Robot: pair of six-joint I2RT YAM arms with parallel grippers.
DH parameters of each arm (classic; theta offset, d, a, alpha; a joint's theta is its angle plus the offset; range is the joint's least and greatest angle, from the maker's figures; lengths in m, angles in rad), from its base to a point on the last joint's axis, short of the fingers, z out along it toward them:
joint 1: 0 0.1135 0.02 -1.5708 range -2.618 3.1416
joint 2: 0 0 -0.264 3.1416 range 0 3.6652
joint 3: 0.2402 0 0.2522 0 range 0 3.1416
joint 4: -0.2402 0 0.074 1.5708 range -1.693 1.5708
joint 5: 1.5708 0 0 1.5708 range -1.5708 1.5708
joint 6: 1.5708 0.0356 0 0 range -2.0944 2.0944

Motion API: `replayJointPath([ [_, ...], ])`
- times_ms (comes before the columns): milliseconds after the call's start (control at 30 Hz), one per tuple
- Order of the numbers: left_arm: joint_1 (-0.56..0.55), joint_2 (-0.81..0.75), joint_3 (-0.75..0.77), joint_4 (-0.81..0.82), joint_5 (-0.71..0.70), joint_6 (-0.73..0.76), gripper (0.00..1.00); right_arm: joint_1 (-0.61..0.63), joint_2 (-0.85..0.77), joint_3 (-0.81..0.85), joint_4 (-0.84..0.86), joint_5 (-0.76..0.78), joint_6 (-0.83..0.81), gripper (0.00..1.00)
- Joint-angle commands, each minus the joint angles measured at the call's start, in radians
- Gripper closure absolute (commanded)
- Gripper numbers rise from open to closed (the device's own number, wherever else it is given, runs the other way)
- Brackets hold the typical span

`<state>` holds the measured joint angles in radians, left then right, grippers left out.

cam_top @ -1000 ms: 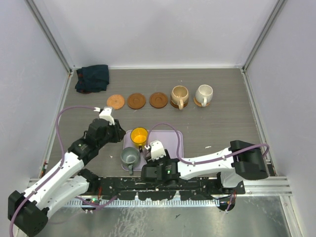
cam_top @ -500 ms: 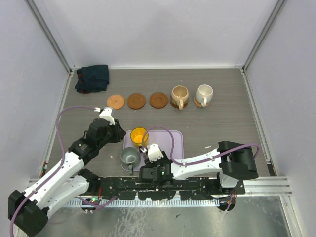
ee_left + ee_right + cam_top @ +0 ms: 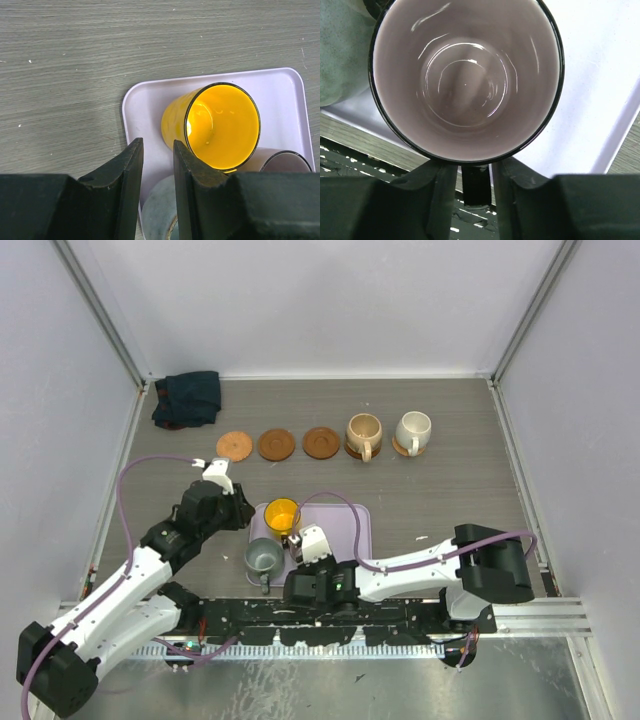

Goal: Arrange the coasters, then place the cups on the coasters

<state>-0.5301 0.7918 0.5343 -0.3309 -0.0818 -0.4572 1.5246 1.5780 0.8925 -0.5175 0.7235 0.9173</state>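
Cup (image 3: pixel 465 75), purple, sits on tray (image 3: pixel 600 75); right end effector (image 3: pixel 475 170) straddles its handle (image 3: pixel 476 187), clamp unclear. Seat squarely before lifting. Left end effector (image 3: pixel 156 147) hangs slightly spread, empty.

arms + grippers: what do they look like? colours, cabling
The left arm and right arm are white shells with black joints. A purple cable loops off each. The left gripper and right gripper have matte black, flat-faced jaws under a white block.
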Motion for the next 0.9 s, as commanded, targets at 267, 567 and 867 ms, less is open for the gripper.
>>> replayJointPath([
  [267, -0.002, 0.009, 0.000, 0.054, 0.008, -0.010, 0.68, -0.033, -0.022, -0.007, 0.034, -0.004, -0.006, 0.99],
  [567, -0.002, 0.017, 0.001, 0.063, 0.003, -0.012, 0.68, -0.044, -0.183, -0.038, -0.039, 0.146, 0.002, 0.99],
  [867, -0.002, 0.038, -0.001, 0.086, 0.002, -0.014, 0.68, -0.168, -0.330, -0.045, 0.009, 0.255, -0.162, 0.99],
])
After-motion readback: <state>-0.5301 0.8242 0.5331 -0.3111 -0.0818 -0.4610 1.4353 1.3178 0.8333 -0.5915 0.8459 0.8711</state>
